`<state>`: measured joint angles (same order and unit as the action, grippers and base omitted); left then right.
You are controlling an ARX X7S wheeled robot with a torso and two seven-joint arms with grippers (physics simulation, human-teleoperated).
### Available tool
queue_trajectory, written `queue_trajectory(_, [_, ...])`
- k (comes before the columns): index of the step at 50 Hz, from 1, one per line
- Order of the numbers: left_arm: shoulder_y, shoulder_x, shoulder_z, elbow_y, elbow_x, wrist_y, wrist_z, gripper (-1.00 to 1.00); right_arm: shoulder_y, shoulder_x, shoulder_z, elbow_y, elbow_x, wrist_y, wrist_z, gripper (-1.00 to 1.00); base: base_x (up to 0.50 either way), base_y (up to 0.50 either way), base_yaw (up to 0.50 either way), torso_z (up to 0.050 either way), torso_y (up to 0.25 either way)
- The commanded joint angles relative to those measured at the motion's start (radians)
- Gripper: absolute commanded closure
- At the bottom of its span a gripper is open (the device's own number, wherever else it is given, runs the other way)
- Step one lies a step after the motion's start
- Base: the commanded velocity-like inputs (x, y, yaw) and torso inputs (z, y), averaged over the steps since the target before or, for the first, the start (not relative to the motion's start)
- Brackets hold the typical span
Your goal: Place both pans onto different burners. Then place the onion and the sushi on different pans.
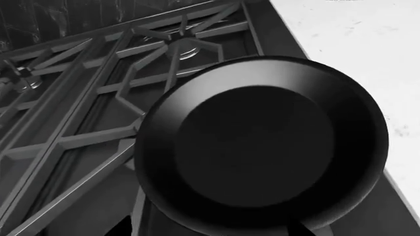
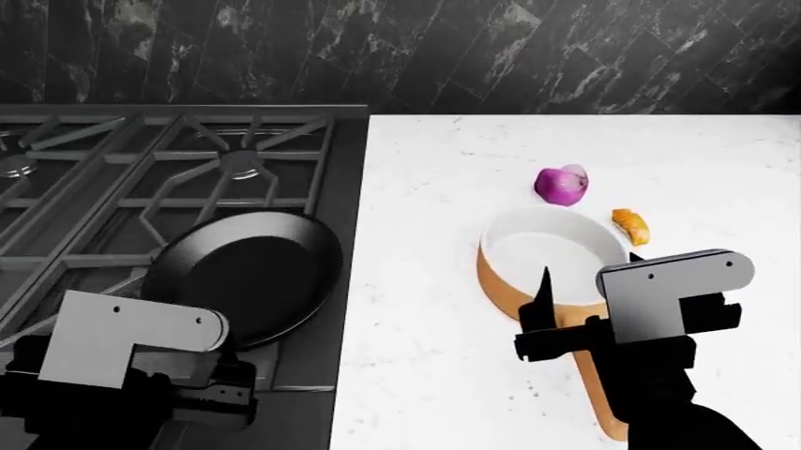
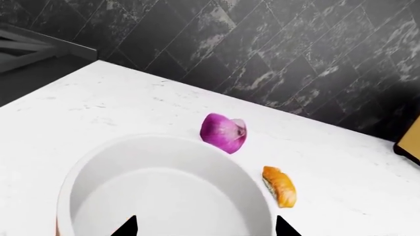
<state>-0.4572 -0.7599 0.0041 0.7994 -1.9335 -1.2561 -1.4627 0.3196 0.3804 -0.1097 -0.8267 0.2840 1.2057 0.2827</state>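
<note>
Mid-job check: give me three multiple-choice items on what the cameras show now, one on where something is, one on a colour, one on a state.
1. Where does the black pan sit?
A. On the stove grate
B. On the white counter
C. Inside the saucepan

2. What colour is the saucepan inside?
A. Black
B. White
C. Purple

3. What is in the saucepan?
A. The onion
B. The sushi
C. Nothing

Answers:
1. A, the head view shows the black pan over the stove grate, near the stove's right edge.
2. B, the right wrist view shows a white interior.
3. C, the onion and sushi both lie on the counter beyond it.
</note>
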Motion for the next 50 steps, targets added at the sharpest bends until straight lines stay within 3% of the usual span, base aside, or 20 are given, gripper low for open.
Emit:
queue_trajectory(1, [0.081,0.003,0.022,-0.044,0.022,0.021,0.015,-1.00,-0.017,0.001,-0.008,0.022,-0.001,-0.034,0.000,-1.00,0.00,0.00,0.00,0.000,0.000])
queue_trajectory(27, [0.117,0.021,0.062,-0.054,0.088,0.019,0.066,-1.00,-0.013,0.005,-0.015,0.031,0.002,-0.043,0.008,-1.00,0.00,0.00,0.00,-0.002,0.000])
queue_trajectory(30, [-0.058,-0.138,0.140,0.014,-0.139,0.134,-0.104,-1.00,-0.007,-0.001,-0.027,0.033,0.005,-0.042,0.008,-1.00,0.00,0.00,0.00,-0.003,0.000])
queue_trajectory(35, [-0.185,-0.292,0.273,0.085,-0.182,0.293,-0.102,-1.00,-0.002,-0.006,-0.037,0.034,0.007,-0.044,0.009,-1.00,0.00,0.00,0.00,0.000,0.000])
queue_trajectory(40, [-0.219,-0.343,0.299,0.108,-0.188,0.338,-0.092,-1.00,-0.001,-0.007,-0.045,0.031,0.008,-0.041,0.012,-1.00,0.00,0.00,0.00,0.000,0.000])
queue_trajectory(50, [-0.220,-0.356,0.358,0.150,-0.181,0.397,-0.089,-1.00,-0.001,-0.004,-0.048,0.023,0.011,-0.036,0.016,-1.00,0.00,0.00,0.00,0.000,0.000])
